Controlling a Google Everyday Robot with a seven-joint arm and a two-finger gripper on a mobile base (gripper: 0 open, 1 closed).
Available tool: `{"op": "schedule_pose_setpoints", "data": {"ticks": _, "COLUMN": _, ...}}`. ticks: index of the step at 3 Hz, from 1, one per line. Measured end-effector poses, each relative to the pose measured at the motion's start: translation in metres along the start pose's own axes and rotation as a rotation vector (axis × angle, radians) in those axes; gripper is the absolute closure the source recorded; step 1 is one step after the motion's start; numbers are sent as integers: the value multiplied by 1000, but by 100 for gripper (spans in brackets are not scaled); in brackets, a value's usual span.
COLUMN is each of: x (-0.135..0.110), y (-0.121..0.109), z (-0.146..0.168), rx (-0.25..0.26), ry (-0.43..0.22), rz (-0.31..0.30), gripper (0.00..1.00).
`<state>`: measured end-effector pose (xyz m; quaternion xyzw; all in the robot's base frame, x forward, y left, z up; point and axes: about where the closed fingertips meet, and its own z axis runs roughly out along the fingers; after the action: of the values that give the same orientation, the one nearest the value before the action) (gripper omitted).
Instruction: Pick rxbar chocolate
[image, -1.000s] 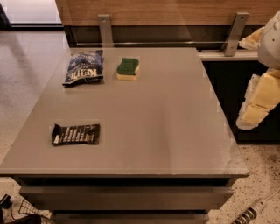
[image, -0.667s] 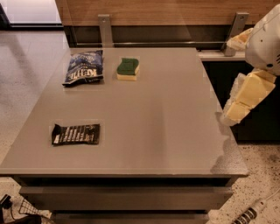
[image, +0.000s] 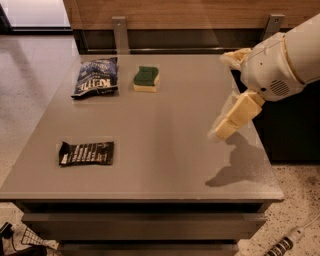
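Note:
The rxbar chocolate (image: 86, 153) is a small flat black wrapper with white lettering. It lies flat near the front left of the grey table (image: 165, 145). My gripper (image: 224, 130) hangs from the white arm (image: 280, 60) over the table's right side, above the surface, and casts a shadow near the right edge. It is far to the right of the bar and holds nothing that I can see.
A dark blue chip bag (image: 96, 77) lies at the back left. A green and yellow sponge (image: 146, 79) sits beside it at the back middle. A wall with metal brackets (image: 120, 32) stands behind the table. A cable end (image: 285, 244) lies on the floor at front right.
The arm and gripper have swung in from the right edge of the view to over the table's right side. The bar, bag and sponge have not moved.

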<state>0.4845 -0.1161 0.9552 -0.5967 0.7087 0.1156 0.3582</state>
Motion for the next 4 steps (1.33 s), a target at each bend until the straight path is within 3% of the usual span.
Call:
{"op": "schedule_pose_setpoints", "data": {"ticks": 1, "x": -24, "y": 5, "z": 37, "rx": -30, "ry": -200, "rz": 1, "gripper": 0}}
{"op": "schedule_pose_setpoints", "data": {"ticks": 2, "x": -50, "y": 13, "z": 63, "rx": -73, "ry": -357, "rz": -3, "gripper": 0}}
{"op": "schedule_pose_setpoints", "data": {"ticks": 4, "x": -53, "y": 18, "z": 76, "rx": -93, "ry": -371, "rz": 8, "gripper": 0}}
